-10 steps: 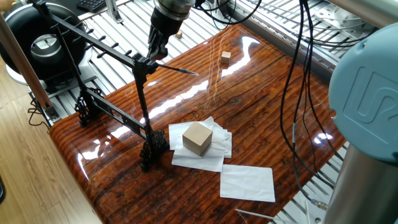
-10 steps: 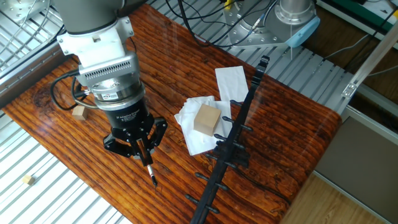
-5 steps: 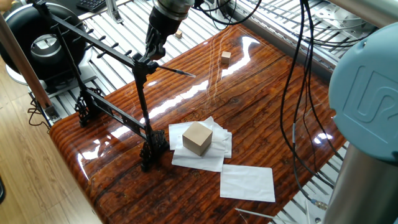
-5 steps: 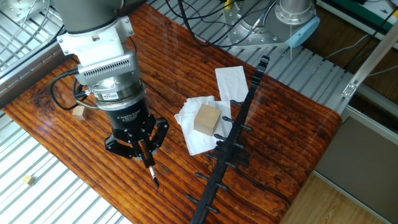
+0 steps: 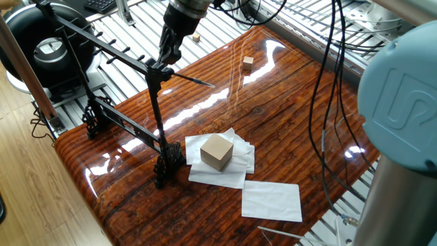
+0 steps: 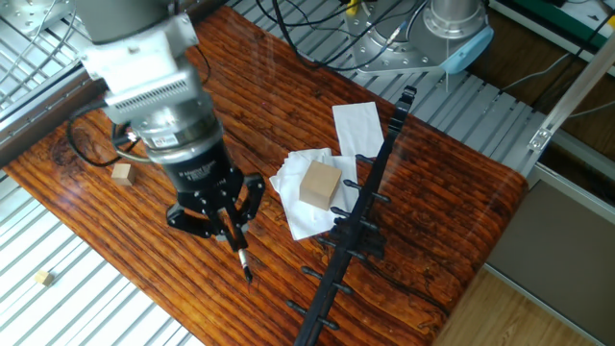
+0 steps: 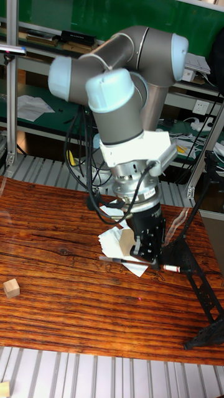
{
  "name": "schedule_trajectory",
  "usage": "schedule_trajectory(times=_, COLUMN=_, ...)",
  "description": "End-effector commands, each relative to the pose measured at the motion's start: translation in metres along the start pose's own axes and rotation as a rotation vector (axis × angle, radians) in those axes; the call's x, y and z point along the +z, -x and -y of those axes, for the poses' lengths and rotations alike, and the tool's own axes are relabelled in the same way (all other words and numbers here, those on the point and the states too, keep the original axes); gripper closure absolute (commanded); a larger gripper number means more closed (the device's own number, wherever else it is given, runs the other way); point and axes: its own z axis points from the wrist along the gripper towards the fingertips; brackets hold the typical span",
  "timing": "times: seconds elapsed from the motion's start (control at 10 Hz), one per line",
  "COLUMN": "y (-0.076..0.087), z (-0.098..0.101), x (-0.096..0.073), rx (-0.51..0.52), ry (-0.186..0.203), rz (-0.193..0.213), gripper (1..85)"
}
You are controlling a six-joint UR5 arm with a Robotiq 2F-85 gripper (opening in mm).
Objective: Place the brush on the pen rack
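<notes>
Carrying the brush [image 7: 134, 260] — pinched level in the pincer [image 7: 147, 257] — toward the rack [image 5: 102, 46] at three o'clock; next, lower it across two pegs.

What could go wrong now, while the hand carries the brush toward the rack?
1. The brush sticks out on both sides of the hand, so an end may hit the rack before it sits between the pegs.
2. The pegs are short; a tilted brush could roll off when released.
3. The hand will come close to the rack's upright and might knock it.
</notes>
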Motion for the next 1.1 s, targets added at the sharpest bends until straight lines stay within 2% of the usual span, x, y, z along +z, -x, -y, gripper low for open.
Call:
schedule_trajectory(times=0.0, y=0.009, z=-0.009, x=-0.027, rx=0.03, ry=0.059, rz=0.018, gripper=84.3)
schedule_trajectory(times=0.2, y=0.023, z=-0.018, x=-0.045, rx=0.06, ry=0.08, rz=0.009, gripper=84.3)
schedule_trajectory(times=0.5, y=0.038, z=-0.031, x=-0.061, rx=0.083, ry=0.099, rz=0.003, gripper=84.3)
schedule_trajectory(times=0.8, y=0.045, z=-0.048, x=-0.08, rx=0.105, ry=0.105, rz=-0.036, gripper=84.3)
schedule_trajectory(times=1.0, y=0.048, z=-0.052, x=-0.085, rx=0.115, ry=0.095, rz=-0.061, gripper=84.3)
